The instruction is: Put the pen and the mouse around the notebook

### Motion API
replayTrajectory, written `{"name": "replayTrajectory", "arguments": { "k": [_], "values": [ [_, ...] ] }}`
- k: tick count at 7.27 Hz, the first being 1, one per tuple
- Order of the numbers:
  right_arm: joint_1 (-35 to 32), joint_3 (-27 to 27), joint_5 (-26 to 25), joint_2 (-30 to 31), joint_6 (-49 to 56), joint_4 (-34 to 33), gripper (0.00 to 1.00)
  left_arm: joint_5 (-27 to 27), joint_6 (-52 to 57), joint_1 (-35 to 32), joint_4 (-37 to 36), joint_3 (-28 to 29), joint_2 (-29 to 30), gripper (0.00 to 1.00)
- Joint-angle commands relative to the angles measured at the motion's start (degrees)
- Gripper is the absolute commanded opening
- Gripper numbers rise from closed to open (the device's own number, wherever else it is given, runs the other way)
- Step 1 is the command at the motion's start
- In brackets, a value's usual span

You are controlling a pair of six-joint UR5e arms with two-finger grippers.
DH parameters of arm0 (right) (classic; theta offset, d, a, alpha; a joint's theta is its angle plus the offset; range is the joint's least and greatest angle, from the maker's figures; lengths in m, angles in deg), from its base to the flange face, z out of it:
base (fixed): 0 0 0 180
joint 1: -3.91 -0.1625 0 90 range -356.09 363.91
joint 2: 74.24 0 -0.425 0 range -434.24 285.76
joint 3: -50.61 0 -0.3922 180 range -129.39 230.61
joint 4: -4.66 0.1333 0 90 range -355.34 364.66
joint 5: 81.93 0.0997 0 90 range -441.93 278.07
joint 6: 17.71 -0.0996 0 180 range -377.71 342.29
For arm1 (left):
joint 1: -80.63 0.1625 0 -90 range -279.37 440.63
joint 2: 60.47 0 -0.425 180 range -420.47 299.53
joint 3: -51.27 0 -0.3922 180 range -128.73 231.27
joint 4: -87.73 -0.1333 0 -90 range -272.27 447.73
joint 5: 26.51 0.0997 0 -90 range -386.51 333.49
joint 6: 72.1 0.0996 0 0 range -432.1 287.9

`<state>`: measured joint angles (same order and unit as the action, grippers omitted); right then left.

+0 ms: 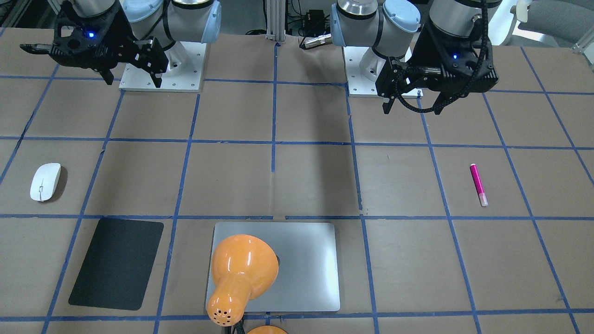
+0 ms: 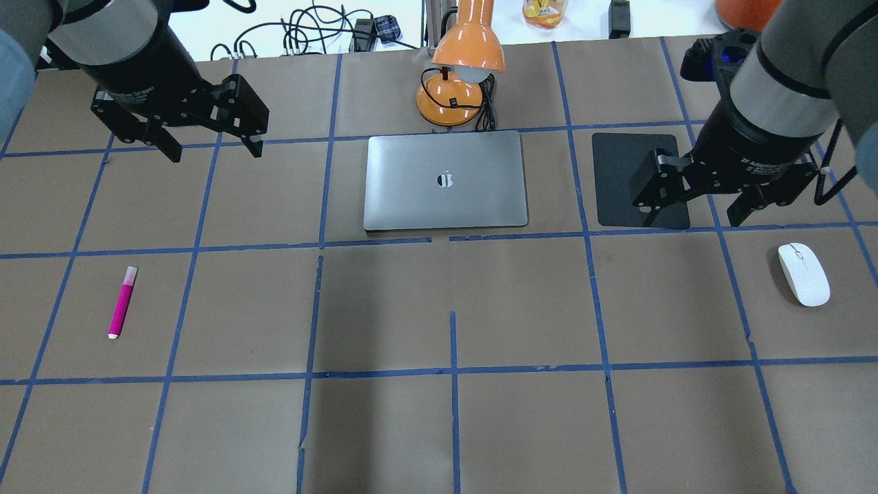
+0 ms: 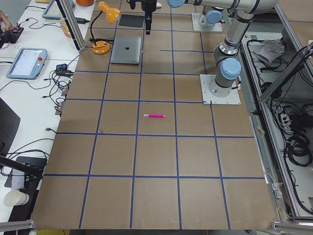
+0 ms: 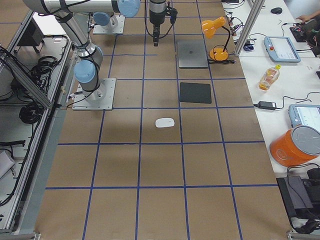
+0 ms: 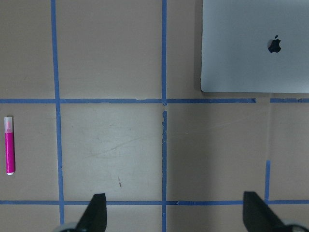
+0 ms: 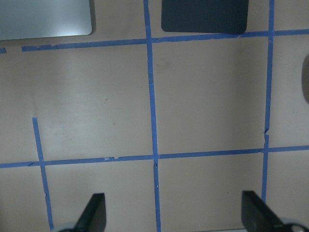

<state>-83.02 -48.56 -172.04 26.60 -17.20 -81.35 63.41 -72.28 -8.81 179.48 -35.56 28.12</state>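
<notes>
The pink pen (image 2: pixel 123 302) lies on the brown table's left side, also seen in the front view (image 1: pixel 478 184) and at the left edge of the left wrist view (image 5: pixel 9 145). The white mouse (image 2: pixel 803 274) rests at the far right (image 1: pixel 45 181). The silver notebook (image 2: pixel 411 199) lies closed at the back centre (image 5: pixel 241 48). My left gripper (image 2: pixel 212 140) hovers open, right of the pen and left of the notebook. My right gripper (image 2: pixel 689 216) hangs open over bare table in front of a black mat, left of the mouse. Both hold nothing.
A black mat (image 2: pixel 634 171) lies right of the notebook. An orange desk lamp (image 2: pixel 459 62) stands just behind the notebook, its shade overhanging the slab in the front view (image 1: pixel 241 273). Blue tape lines grid the table. Cables and tablets lie beyond the far edge.
</notes>
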Motion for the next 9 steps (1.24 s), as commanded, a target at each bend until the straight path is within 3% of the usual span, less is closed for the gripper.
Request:
{"name": "replayTrajectory", "arguments": {
  "k": [1,4,6,7,9],
  "values": [
    [0.0,-0.4,0.2,-0.1,-0.2,-0.1,1.00,0.1,0.0,0.1,-0.2,0.0,0.3,1.00],
    [0.4,-0.5,0.2,-0.8,0.5,-0.2,1.00,0.4,3.3,2.1,-0.1,-0.2,0.6,1.00],
    [3.1,-0.4,-0.8,-1.7,-0.2,-1.2,1.00,0.4,11.1,10.4,-0.7,-2.4,1.9,1.00],
    [6.8,-0.1,-0.6,-3.9,0.5,-1.6,1.00,0.5,17.8,14.3,-3.0,-5.9,3.3,1.00],
    [13.9,-0.6,-0.9,-11.5,5.0,-12.0,1.00,0.2,33.1,25.2,-18.3,-16.6,4.9,1.00]
  ]
}}
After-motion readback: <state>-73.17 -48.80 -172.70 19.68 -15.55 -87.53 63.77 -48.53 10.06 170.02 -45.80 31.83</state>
